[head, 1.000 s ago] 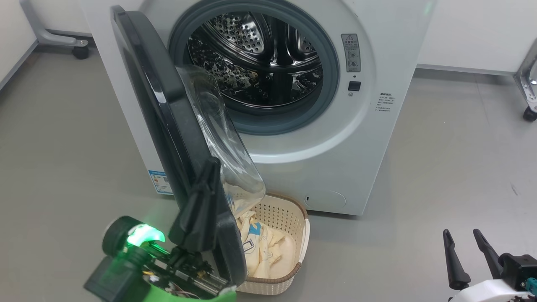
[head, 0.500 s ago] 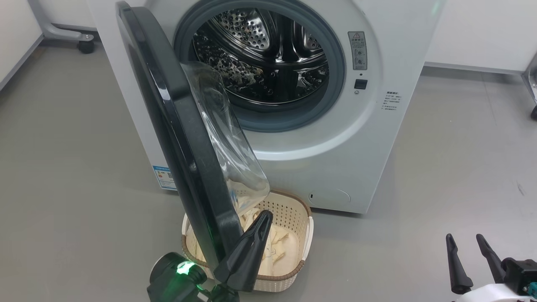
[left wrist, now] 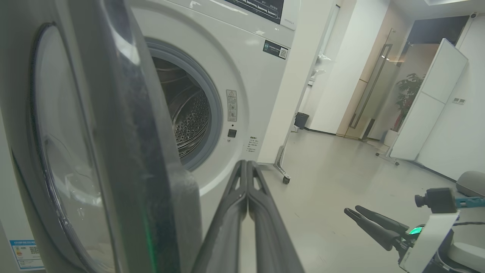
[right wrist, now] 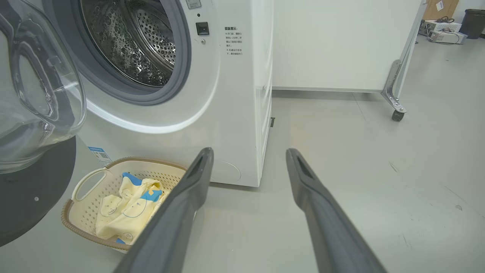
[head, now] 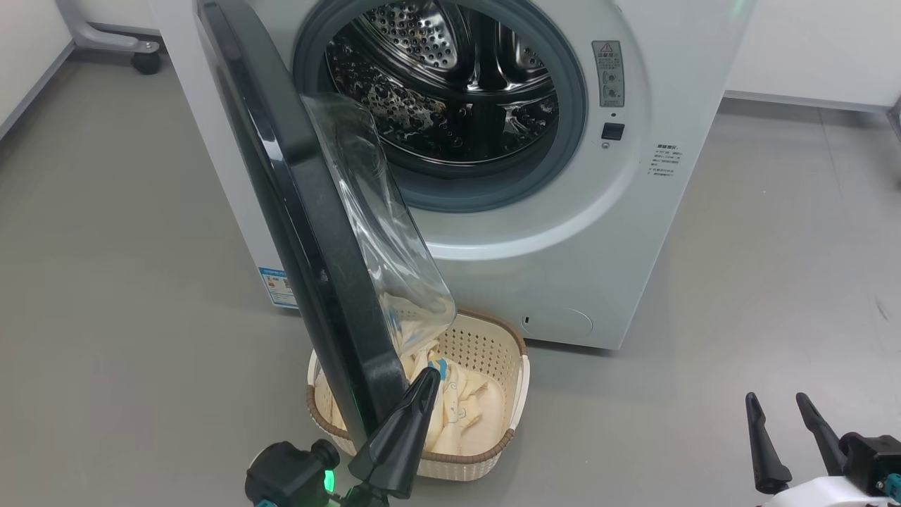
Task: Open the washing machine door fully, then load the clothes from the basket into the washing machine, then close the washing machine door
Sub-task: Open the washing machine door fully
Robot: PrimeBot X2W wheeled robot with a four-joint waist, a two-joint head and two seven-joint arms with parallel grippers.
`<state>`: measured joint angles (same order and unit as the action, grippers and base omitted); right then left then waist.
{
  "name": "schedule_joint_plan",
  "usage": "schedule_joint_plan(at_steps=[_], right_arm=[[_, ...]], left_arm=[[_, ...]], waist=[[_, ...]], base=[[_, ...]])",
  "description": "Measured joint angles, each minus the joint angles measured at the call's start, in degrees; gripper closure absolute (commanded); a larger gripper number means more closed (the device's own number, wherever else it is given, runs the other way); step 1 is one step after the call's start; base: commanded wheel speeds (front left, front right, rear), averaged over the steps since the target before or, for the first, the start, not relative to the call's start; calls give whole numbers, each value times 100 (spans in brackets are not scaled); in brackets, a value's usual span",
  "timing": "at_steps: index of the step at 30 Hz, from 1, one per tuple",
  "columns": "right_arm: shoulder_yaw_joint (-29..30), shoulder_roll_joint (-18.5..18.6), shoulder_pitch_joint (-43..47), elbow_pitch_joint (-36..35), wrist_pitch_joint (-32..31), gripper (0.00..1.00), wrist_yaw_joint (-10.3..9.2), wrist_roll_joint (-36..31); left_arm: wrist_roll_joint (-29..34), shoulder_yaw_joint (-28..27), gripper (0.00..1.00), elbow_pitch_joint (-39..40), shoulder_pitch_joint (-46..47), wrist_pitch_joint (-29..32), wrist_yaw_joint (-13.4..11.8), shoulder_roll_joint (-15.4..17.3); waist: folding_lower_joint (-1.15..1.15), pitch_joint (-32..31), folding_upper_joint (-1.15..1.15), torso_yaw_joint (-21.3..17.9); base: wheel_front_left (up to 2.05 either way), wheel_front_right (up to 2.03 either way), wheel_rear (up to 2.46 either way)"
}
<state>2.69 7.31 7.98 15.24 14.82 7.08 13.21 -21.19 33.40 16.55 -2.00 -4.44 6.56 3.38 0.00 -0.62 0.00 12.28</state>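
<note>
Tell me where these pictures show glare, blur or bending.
Head view: bright glints on the perforated steel drum, pale streaks on the clear bulging glass bowl of the round black-rimmed door. Left wrist view: that door, very close, looks soft. Right wrist view: the bowl warps what lies behind it.

The washing machine (head: 563,267) is white, its seal (head: 571,141) grey, its drum (head: 436,49) steel dotted with holes. The door (head: 295,204) rim is glossy black. The cream perforated basket (right wrist: 89,206) has a brown woven-look rim; the clothes (right wrist: 129,212) are cream with blue trim.
</note>
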Motion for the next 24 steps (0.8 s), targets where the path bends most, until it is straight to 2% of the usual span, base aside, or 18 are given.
schedule_joint_plan(at_steps=[16,24], right_arm=[[45,8,-7,8,0,0,0,9],[91,5,-12,7,0,0,1,43]], left_arm=[[44,66,100,-85,105,147,-171,-3],[108,143,100,-158,241,198,-279,-5]], waist=[[0,176,0,43],[0,250,0,186]], base=[[0,0,0],[0,0,0]])
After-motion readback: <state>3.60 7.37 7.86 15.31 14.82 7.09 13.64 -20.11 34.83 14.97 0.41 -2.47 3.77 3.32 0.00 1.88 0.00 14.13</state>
